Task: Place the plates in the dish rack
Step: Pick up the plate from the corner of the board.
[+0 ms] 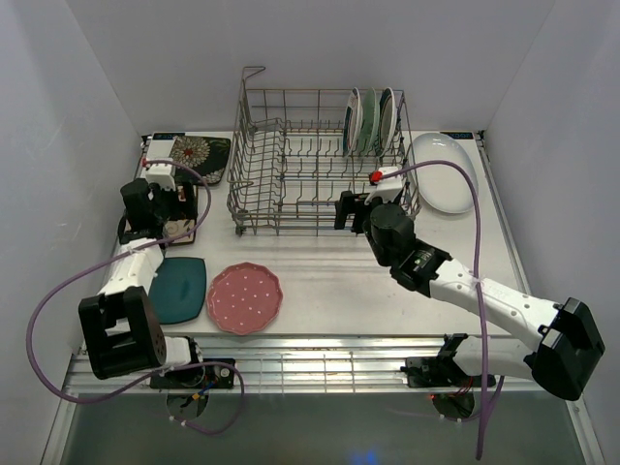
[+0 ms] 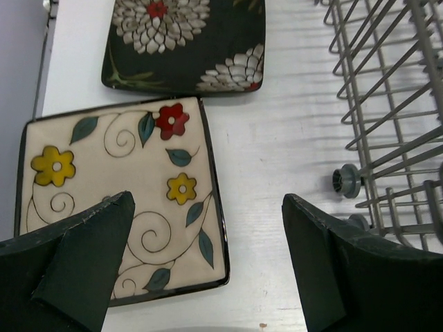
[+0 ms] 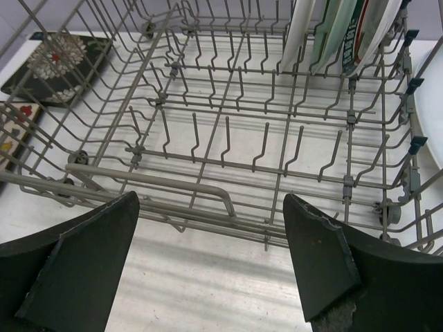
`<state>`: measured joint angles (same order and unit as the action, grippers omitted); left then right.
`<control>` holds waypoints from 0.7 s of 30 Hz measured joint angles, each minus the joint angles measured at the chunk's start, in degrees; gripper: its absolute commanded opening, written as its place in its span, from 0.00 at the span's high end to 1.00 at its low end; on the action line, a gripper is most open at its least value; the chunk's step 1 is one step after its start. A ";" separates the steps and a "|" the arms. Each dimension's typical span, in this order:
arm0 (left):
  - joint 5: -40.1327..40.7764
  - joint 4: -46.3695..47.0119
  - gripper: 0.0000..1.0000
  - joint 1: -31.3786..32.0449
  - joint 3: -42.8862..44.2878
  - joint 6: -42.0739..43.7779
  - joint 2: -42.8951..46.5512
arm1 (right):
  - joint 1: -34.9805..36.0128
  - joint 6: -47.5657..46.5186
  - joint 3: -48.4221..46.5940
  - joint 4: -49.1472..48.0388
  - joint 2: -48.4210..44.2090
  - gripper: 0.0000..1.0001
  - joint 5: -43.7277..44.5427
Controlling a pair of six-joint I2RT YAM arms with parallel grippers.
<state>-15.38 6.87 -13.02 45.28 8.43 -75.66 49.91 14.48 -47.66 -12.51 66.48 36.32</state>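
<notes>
Metal rail (image 1: 320,360), white table (image 1: 329,281) bearing dish rack (image 1: 291,155), plain pale walls (image 1: 320,48)

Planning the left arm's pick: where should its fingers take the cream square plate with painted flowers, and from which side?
Probably the dark rim facing the grey wire dish rack, from above: the cream square plate lies flat, bare white table borders that edge, and the black floral square plate crowds the far edge.

Plates (image 1: 371,121) blocking far-right rack (image 1: 262,160) slots
</notes>
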 measured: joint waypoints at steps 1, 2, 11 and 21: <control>0.31 -0.22 0.02 0.00 0.00 0.13 -0.83 | 0.00 0.07 -0.22 0.42 0.37 0.10 0.15; 0.66 -0.33 0.02 0.02 0.09 0.35 -1.68 | 0.00 0.13 -0.55 0.79 0.90 0.10 0.24; 10.78 -1.14 0.02 4.37 2.27 2.73 -11.89 | 0.00 0.66 -1.75 2.60 2.69 0.10 0.00; 22.01 -2.60 0.02 8.83 4.26 5.79 -19.91 | 0.00 1.60 -1.75 2.62 2.67 0.10 -0.76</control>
<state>6.63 4.27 -4.19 49.54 14.22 -95.57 49.91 16.08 -49.41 -9.89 69.14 35.55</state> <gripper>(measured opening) 0.978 0.898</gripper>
